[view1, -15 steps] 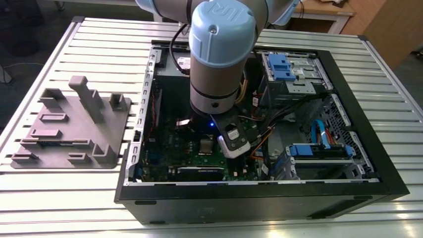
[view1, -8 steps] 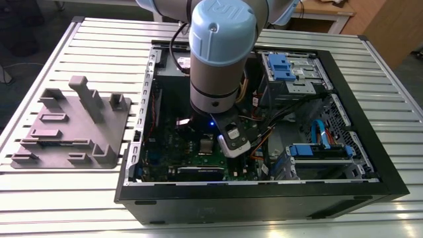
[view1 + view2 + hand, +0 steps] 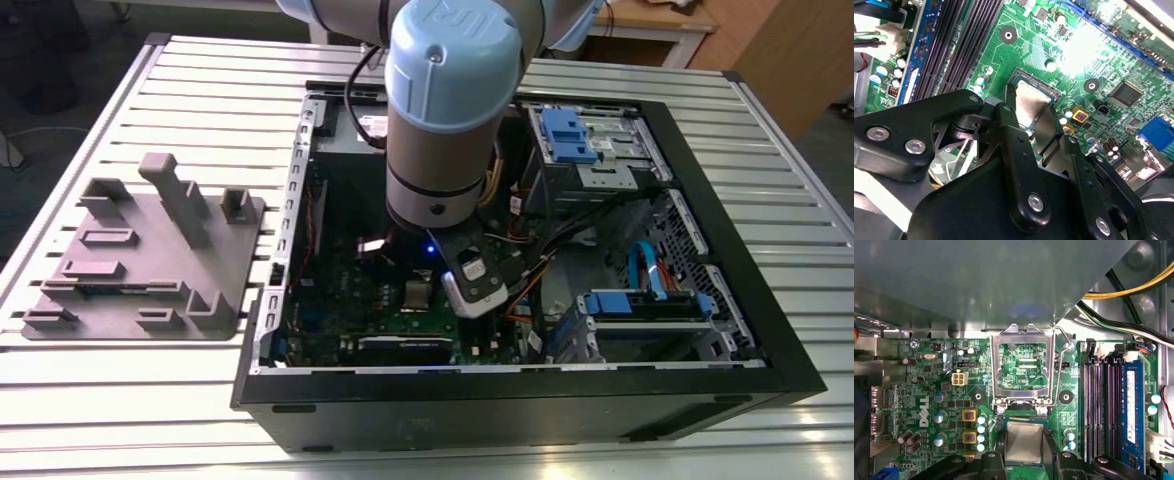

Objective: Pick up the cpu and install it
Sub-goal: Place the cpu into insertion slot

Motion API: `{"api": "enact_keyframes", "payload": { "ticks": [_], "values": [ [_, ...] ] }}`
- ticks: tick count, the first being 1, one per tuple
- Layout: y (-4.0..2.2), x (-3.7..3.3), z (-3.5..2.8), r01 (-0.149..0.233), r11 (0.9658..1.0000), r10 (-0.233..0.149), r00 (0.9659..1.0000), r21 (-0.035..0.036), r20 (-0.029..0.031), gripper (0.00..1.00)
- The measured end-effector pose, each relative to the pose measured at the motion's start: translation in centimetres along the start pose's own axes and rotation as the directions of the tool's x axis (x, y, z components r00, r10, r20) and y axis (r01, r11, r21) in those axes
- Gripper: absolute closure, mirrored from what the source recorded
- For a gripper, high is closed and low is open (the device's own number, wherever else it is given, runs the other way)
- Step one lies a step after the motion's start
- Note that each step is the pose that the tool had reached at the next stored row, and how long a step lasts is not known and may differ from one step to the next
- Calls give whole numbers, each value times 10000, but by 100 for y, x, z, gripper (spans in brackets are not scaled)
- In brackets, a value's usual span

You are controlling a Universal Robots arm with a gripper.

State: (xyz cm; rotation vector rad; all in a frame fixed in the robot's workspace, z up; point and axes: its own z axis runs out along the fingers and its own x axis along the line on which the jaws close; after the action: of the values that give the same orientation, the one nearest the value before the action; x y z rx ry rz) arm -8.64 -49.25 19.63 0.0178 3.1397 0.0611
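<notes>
Gripper (image 3: 1032,102) part open on the cpu (image 3: 1024,442), my fingers (image 3: 1009,130) on its two opposite edges. Cpu is down at the dark socket (image 3: 1036,80) on the green motherboard (image 3: 929,390), with the hinged metal frame (image 3: 1021,365) open beside it.

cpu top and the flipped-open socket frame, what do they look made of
The small flat square silver-grey cpu looks metal-topped, matte to brushed: dull sheen, soft reflections. The open silver socket frame looks like thin stamped sheet metal, bright and shiny at its edges; which metal is unclear.
</notes>
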Motion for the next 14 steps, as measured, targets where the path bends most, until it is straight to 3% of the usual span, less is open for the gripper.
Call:
{"api": "enact_keyframes", "payload": {
  "ticks": [14],
  "values": [
    [-2, 0, 43, -26, 10000, 26, 10000, -7, 1, 58]
  ]
}}
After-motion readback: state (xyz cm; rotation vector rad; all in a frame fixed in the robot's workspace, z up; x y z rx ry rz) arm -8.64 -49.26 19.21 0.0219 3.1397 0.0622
